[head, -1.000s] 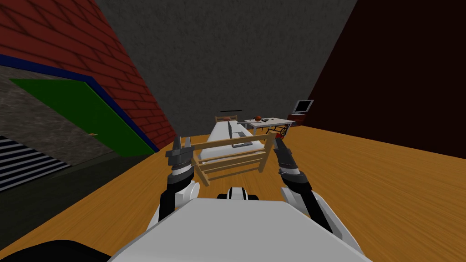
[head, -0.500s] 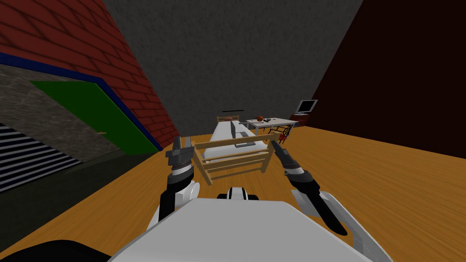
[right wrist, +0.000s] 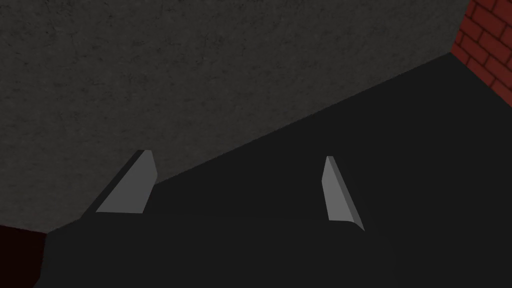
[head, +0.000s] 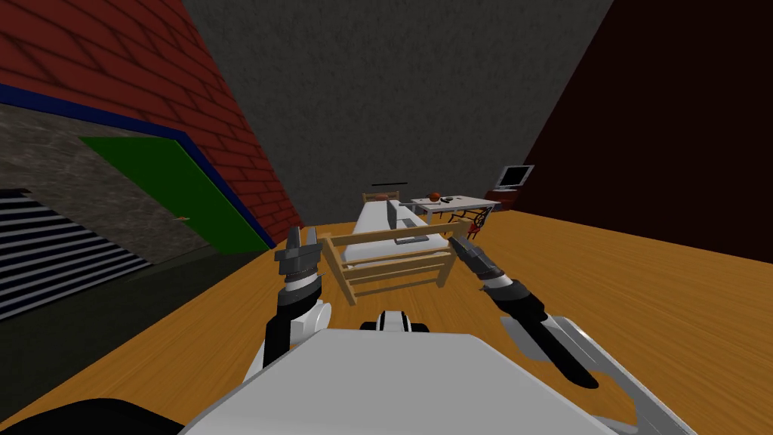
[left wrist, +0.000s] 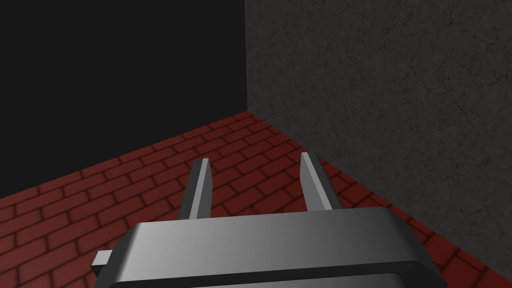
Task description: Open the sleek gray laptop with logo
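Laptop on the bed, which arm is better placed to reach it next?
Right, probably. The right gripper, open, sits at the bed's footboard corner nearest the laptop; the left gripper, also open, is at the opposite corner, farther away.

The left wall [head: 113,53] is dark red brick with darker joints, edged below by a blue band [head: 75,110]. Under the band is mottled grey stone [head: 60,166] around a plain green door [head: 181,192], and beside that a panel [head: 45,257] of grey and black stripes. The far wall [head: 392,91] is speckled dark grey, the right wall [head: 679,128] deep maroon. The floor [head: 649,302] is orange-brown with streaked wood grain. The bed frame [head: 377,236] is pale wood and its mattress [head: 374,219] white. The table [head: 453,202] is light grey, the ball [head: 434,195] on it orange-red, and the chair [head: 472,219] red. The monitor [head: 515,177] has a dark screen in a light frame. The left gripper [left wrist: 256,157] and right gripper [right wrist: 237,154] have light grey fingers on dark bodies.
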